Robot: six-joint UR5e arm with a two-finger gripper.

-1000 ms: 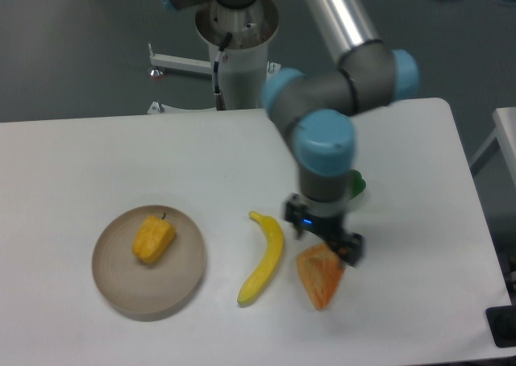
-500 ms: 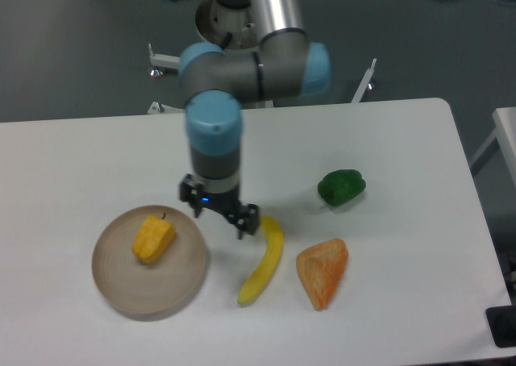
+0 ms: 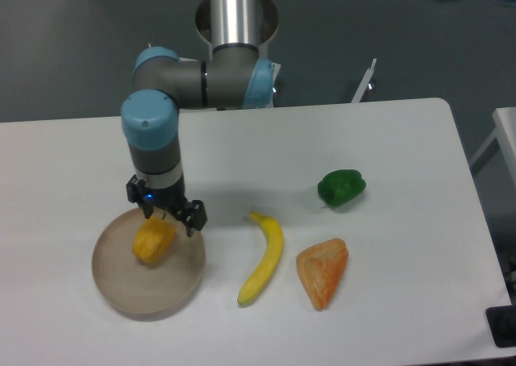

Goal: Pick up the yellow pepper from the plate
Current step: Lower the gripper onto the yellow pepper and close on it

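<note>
I see the gripper (image 3: 165,210) hanging directly over the yellow pepper (image 3: 153,241), covering its top edge; it is open. The pepper lies on the plate (image 3: 137,289), slightly toward its 12 o'clock rim. On the surface (image 3: 72,164), at the plate's 3 o'clock, lies a banana (image 3: 264,257).

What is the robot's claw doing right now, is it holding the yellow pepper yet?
End effector: open, holding nothing. It hangs right over the yellow pepper, which lies on the plate.
</note>
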